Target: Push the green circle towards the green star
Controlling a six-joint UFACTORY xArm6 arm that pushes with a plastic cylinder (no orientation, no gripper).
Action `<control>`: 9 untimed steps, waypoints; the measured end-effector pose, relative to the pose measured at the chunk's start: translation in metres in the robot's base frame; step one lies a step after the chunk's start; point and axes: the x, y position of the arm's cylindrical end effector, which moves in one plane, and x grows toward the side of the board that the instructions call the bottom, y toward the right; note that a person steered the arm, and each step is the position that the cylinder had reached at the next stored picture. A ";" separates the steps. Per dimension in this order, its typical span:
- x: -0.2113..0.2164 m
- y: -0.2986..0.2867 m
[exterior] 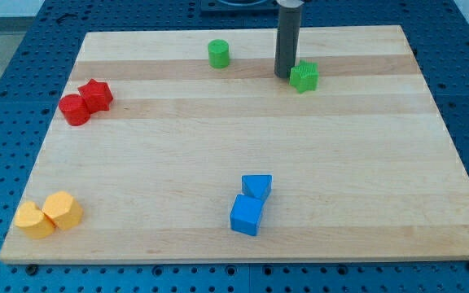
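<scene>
Upper end of rod cut off by the view's top edge; arm above it hidden entirely. No claw fitted, so nothing to spread or pinch: only a straight dark rod ending in my tip [284,76], resting on the wooden board [218,138] near its far edge, right of centre. Tip just beside the left side of the green star [304,76], seemingly touching (exact contact hard to judge, star partly overlapping the rod's base).

Green circle [218,54]: short upright cylinder, flat top, bright green, standing alone near the far edge, left of the tip and apart from the star.

Near the left edge, upper part: red circle [75,110] touching red star [96,95]. At the near left corner: two yellow blocks [50,215] side by side, touching, shapes hard to make out. Near the bottom edge, about centre: blue cube [247,215] with a blue triangular block [257,186] just behind it, touching.
</scene>
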 end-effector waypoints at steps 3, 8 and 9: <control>0.017 0.020; -0.091 -0.127; -0.072 -0.122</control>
